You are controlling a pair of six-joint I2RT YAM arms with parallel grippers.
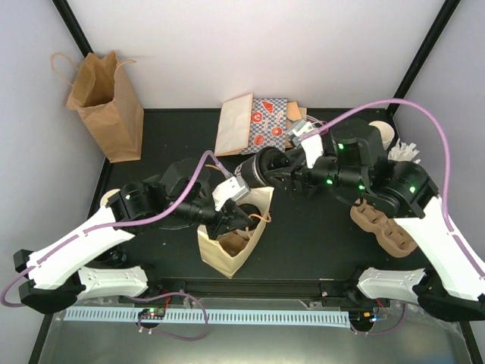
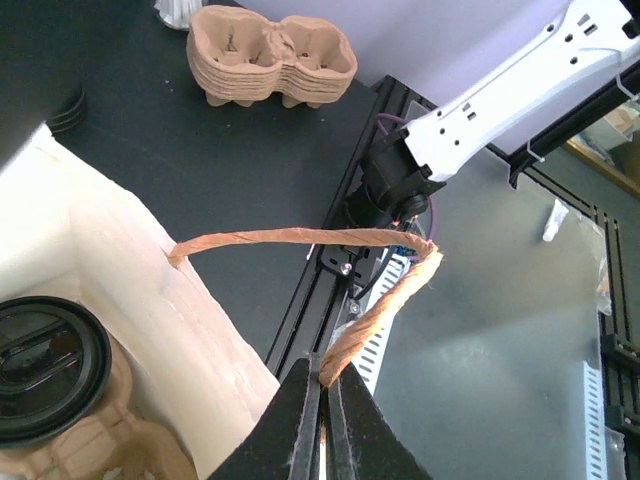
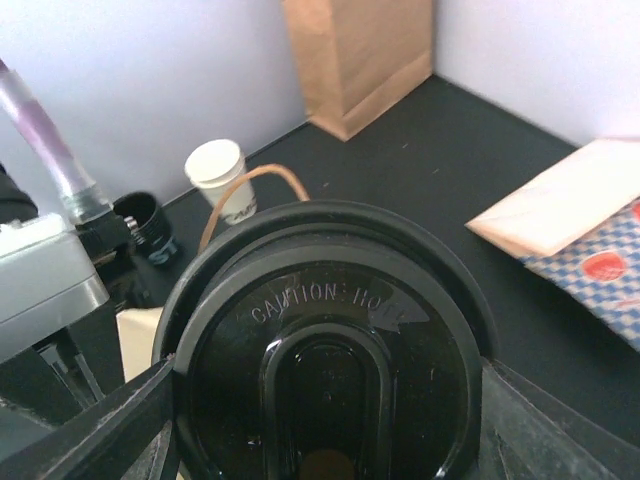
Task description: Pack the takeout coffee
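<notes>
Three pale walls close in the black table (image 1: 318, 250), left, right and behind, with dark frame posts slanting up at the far corners. A brown paper bag (image 1: 106, 106) stands upright in the far left corner, and flat bags (image 1: 254, 125) lie against the back edge near the middle. A stack of pulp carriers (image 1: 383, 224) sits by the right edge under the right arm. Bare table shows at the near right of centre and between the brown bag and the flat bags. The cream bag (image 1: 223, 254) stands open near the front edge at the middle, with both arms crowded over it. The left gripper (image 2: 322, 400) is pinched tight on the bag's twisted paper handle (image 2: 300, 238), which loops out slack and bent from the bag wall. Inside the bag, a lidded cup (image 2: 45, 365) sits in a pulp tray (image 2: 90, 440). The right gripper (image 1: 256, 173) has its jaws spread wide around a second lidded cup (image 3: 325, 330), gripped at its sides, its black lid facing the wrist camera; it hangs at the bag's far rim. A small white cup (image 3: 220, 180), unlidded, stands on the table by the left wall.
</notes>
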